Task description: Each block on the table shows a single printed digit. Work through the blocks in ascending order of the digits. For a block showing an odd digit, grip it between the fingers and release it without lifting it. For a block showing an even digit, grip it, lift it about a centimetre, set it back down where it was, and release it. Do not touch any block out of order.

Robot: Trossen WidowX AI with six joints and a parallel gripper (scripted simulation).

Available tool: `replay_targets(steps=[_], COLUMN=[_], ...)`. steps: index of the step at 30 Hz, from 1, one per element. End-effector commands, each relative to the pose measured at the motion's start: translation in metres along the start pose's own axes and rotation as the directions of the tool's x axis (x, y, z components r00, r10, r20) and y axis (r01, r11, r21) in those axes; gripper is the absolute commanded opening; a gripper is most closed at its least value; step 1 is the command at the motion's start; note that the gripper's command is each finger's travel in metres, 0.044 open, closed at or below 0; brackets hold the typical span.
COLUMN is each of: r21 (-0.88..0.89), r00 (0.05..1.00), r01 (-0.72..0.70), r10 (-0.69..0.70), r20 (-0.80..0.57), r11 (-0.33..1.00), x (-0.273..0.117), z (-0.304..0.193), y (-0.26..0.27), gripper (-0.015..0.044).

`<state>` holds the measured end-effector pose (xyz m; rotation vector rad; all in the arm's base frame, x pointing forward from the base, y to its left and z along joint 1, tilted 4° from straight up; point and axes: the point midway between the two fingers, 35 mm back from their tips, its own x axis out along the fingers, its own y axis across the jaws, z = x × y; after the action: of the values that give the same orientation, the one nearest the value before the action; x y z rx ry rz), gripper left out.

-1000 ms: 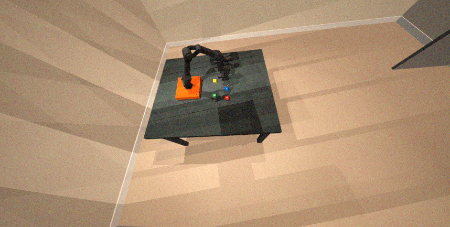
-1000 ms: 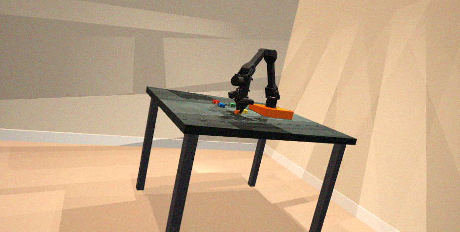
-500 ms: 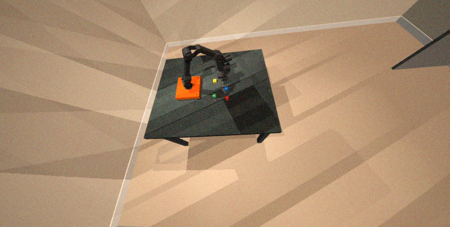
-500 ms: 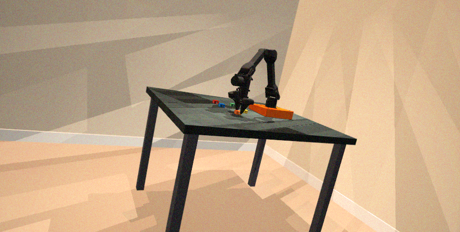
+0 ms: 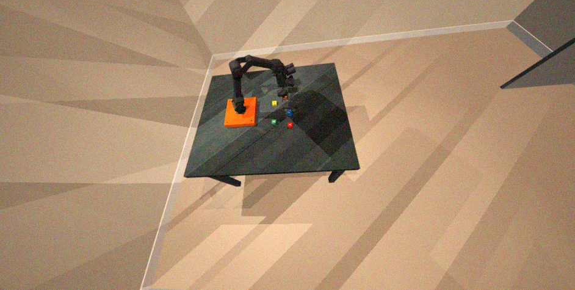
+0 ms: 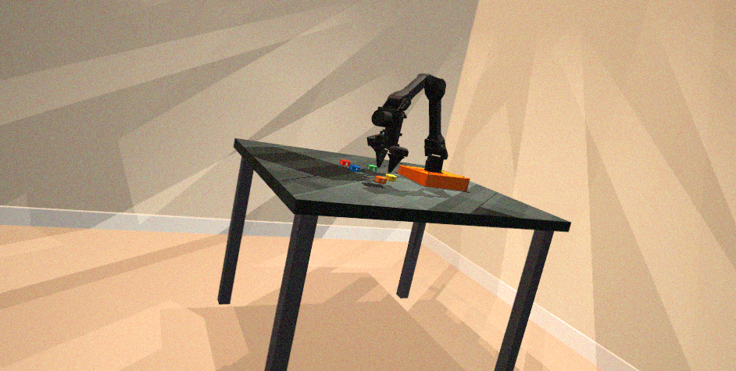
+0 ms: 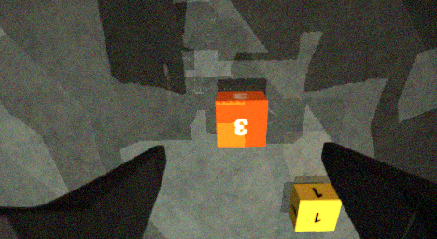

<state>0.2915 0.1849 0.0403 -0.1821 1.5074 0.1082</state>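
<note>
My gripper (image 7: 243, 151) (image 6: 384, 169) is open, with nothing between its fingers, and hangs above the table. The orange block (image 7: 242, 123) (image 6: 380, 180) (image 5: 285, 97) shows a 3 and sits on the table, ahead of the fingertips in the wrist view. The yellow block (image 7: 317, 216) (image 5: 274, 103) (image 6: 391, 177) shows a 1 and sits near the right finger in the wrist view. A blue block (image 5: 289, 113) (image 6: 355, 168), a green block (image 5: 273, 121) (image 6: 372, 168) and a red block (image 5: 289, 125) (image 6: 345, 162) also sit on the table; their digits are too small to read.
The arm stands on an orange base plate (image 5: 231, 119) (image 6: 446, 181), beside the yellow and green blocks. The dark table (image 5: 257, 155) (image 6: 339, 198) carries everything. Patchy shadows cross its top.
</note>
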Motion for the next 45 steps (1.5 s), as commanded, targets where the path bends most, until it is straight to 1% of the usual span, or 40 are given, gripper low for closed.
replay_targets(steps=[1, 3, 5, 8, 9, 18, 20, 24, 28, 30, 34, 36, 39, 41, 44, 45], r21=[0.001, 0.001, 0.001, 0.001, 0.001, 0.001, 0.001, 0.001, 0.001, 0.001, 0.001, 0.001, 0.001, 0.001, 0.001, 0.001], r00=[1.0, 1.0, 1.0, 1.0, 1.0, 1.0, 1.0, 1.0, 1.0, 1.0, 1.0, 1.0, 1.0, 1.0, 1.0, 1.0], r01=[0.007, 0.007, 0.007, 0.007, 0.007, 0.007, 0.008, 0.013, 0.021, 0.023, 0.023, 0.023, 0.023, 0.023, 0.023, 0.023], r10=[-0.007, -0.007, -0.007, -0.007, -0.007, -0.007, -0.008, -0.013, -0.021, -0.023, -0.023, -0.023, -0.023, -0.023, -0.023, -0.023], r20=[-0.008, -0.008, -0.008, -0.008, -0.008, -0.008, -0.007, -0.005, -0.003, -0.003, -0.003, -0.003, -0.003, -0.003, -0.004, -0.004], r11=[1.0, 1.0, 1.0, 1.0, 1.0, 1.0, 1.0, 1.0, 1.0, 1.0, 1.0, 1.0, 1.0, 1.0, 1.0, 1.0], x=[-0.021, -0.055, -0.076, -0.079, -0.079, -0.079, -0.079, -0.08, -0.082, -0.082, -0.082, -0.071, -0.024, -0.003, -0.001, -0.001], z=[0.001, 0.001, -0.001, -0.001, -0.001, 0.0, 0.01, 0.031, 0.04, 0.04, 0.04, 0.041, 0.042, 0.04, 0.039, 0.039], y=[0.0, 0.001, 0.0, 0.0, 0.0, -0.003, -0.022, -0.086, -0.15, -0.161, -0.161, -0.161, -0.162, -0.163, -0.163, -0.163], gripper=[0.0321, 0.0269, 0.0216, 0.0138, 0.012, 0.012, 0.012, 0.012, 0.012, 0.012, 0.012, 0.0172, 0.0251, 0.0304, 0.0383, 0.04])
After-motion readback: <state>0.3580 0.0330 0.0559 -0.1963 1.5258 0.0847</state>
